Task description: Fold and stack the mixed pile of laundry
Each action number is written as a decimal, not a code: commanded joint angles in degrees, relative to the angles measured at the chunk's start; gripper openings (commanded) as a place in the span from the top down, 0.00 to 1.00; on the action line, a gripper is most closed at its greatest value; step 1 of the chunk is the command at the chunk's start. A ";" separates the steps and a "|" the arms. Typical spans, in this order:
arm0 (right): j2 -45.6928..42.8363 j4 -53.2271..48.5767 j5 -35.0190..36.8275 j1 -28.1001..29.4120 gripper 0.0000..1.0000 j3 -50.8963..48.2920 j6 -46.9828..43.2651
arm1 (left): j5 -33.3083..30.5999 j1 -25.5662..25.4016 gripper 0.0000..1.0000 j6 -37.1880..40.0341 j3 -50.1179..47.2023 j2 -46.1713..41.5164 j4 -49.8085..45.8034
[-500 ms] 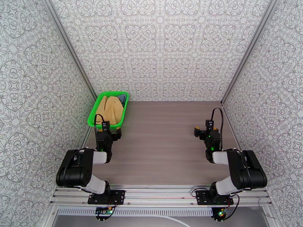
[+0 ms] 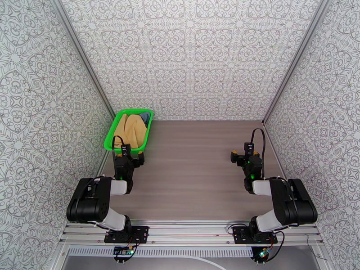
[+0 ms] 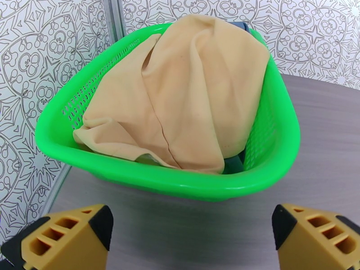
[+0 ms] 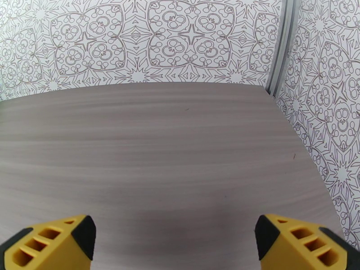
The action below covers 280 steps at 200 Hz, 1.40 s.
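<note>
Hovering with jaws spread wide, the left gripper is facing the green basket, where the mustard cloth is lying heaped over the blue-grey top; the right gripper, equally spread, is hanging over the table. Pinching deep, the left risks dragging both out tangled.

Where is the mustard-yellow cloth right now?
In the top view, the mustard-yellow cloth lies inside the green basket at the far left corner of the table, just ahead of the open left gripper. It covers most of a blue-grey garment.
</note>
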 commanded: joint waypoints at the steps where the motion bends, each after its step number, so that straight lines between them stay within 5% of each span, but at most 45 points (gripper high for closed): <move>1: -0.37 -0.40 1.06 0.24 0.01 0.15 0.46 | -0.01 -0.37 0.01 0.63 0.94 -0.09 -0.64; 131: -5.11 -3.53 -1.02 0.31 0.02 0.07 -0.31 | -3.04 -1.07 0.01 0.49 0.38 -2.43 -0.69; 156: -21.69 -25.83 0.97 0.33 0.05 7.16 2.04 | -17.36 -7.03 0.01 2.19 6.87 -14.75 -20.51; 176: -27.90 -47.24 3.91 0.33 0.03 19.72 6.25 | -22.29 -7.83 0.01 -6.67 20.44 -19.77 -46.12; 199: -24.05 -69.88 1.88 0.33 0.01 35.58 11.34 | -15.46 -3.64 0.01 -17.84 37.95 -15.75 -71.29; 229: -14.81 -89.36 -5.05 1.73 0.01 50.00 13.46 | 1.38 4.91 0.01 -23.70 54.19 -5.17 -86.77; 280: -12.85 -90.86 -6.51 3.97 0.02 51.44 16.32 | 8.25 9.58 0.01 -19.73 74.78 15.96 -96.61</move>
